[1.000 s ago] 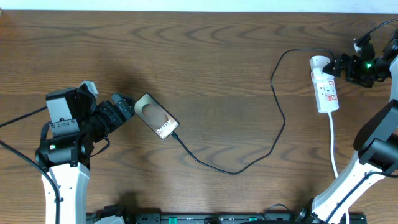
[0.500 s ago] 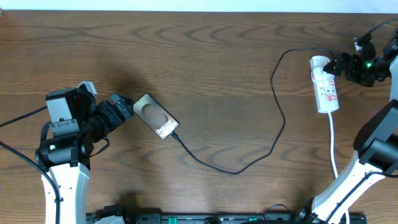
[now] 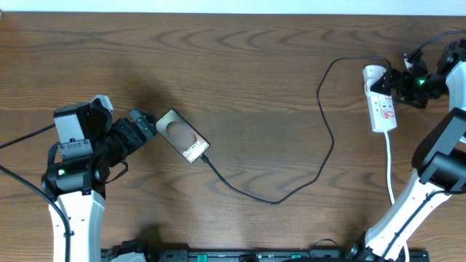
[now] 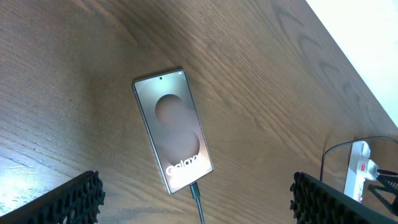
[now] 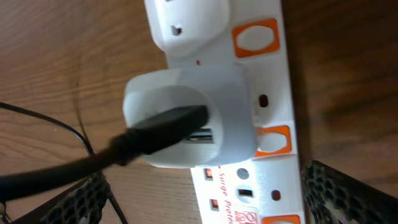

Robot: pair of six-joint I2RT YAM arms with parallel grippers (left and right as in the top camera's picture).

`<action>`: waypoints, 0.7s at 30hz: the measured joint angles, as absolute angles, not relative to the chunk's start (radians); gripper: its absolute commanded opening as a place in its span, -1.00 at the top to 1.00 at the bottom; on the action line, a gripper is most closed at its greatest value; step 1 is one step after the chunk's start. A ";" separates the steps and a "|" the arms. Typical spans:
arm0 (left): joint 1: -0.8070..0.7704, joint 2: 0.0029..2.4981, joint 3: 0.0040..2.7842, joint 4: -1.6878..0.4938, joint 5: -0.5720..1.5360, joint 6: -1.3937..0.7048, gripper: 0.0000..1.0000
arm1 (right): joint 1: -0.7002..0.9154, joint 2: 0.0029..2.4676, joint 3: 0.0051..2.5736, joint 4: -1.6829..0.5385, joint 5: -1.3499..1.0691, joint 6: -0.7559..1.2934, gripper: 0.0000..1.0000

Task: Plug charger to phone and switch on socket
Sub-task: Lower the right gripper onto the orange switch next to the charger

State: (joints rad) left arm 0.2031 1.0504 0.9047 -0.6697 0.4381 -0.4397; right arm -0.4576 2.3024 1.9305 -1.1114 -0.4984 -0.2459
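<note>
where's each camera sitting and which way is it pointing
overhead: above the table, looking straight down; shows left arm, right arm, phone, charger, socket.
left wrist: above and beside the phone, angled down at it, with the socket at the right edge; own fingertips at bottom corners.
right wrist: close over the socket's adapter; own fingertips at bottom corners.
shared: overhead and left wrist both show phone, charger, socket.

Brown wooden table [image 3: 247,65] with matt visible grain, phone [image 4: 173,127] glossy and faintly reflective, charger [image 5: 155,129] black matt rubbery sheath, socket [image 5: 280,81] smooth white plastic, my finger pads [image 4: 62,199] black, honeycomb-textured.
</note>
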 measured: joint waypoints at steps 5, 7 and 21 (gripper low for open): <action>0.203 1.050 0.905 -0.670 0.438 -0.440 -0.92 | -0.434 2.303 1.930 -1.098 -0.498 -0.245 -0.98; 0.203 1.051 0.905 -0.670 0.438 -0.440 -0.92 | -0.423 2.303 1.930 -1.093 -0.498 -0.242 -0.99; 0.203 1.051 0.905 -0.681 0.438 -0.434 -0.92 | -0.404 2.303 1.930 -1.075 -0.484 -0.218 -0.99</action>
